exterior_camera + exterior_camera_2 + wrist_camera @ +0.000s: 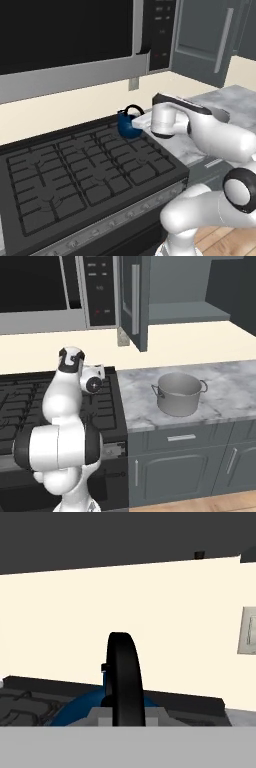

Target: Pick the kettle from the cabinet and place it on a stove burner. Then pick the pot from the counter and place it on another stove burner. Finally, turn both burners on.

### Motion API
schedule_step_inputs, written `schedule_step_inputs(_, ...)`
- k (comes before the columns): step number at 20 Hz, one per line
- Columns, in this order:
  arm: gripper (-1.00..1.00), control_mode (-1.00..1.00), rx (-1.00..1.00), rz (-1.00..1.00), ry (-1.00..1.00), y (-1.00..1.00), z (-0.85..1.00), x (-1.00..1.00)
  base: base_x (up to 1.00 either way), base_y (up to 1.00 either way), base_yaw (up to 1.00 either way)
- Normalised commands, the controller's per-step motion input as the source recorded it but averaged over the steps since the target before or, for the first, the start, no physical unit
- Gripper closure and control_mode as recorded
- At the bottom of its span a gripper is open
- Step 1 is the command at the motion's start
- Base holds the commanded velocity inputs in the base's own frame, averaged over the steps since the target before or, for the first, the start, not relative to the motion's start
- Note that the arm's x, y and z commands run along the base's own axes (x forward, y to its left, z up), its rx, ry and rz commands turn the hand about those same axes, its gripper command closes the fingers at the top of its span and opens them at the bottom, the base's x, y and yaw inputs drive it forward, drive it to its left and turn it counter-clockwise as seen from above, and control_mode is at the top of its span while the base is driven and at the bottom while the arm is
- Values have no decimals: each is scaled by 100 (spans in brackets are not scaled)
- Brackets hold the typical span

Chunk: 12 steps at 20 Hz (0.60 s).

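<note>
The small dark-blue kettle (128, 126) with its black arched handle (125, 672) is at the back right burner (131, 141) of the black stove (85, 170). I cannot tell whether its base touches the grate. My gripper (141, 120) reaches in from the right and is shut on the handle, which stands upright between the fingers in the hand view. The blue body (82, 709) shows just below. The grey pot (179, 393) stands on the marble counter (230, 391), right of the stove (20, 401). The cabinet (185, 286) above it is open, shelf bare.
A silver-black microwave (65, 45) hangs over the stove, close above the kettle. The open cabinet door (134, 301) juts out beside it. A silver knob strip (100, 230) runs along the stove's front. A wall outlet (248, 632) sits on the cream backsplash.
</note>
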Motion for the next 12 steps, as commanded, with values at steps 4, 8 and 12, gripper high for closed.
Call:
schedule_step_inputs(4, 100, -100, 0, 2, -1, 2, -8, 26, 0, 0, 0)
schedule_step_inputs(8, 100, -100, 0, 1, -2, 0, -1, 27, 0, 0, 0)
schedule_step_inputs(12, 100, -100, 0, 1, -4, 0, 0, 24, 0, 0, 0)
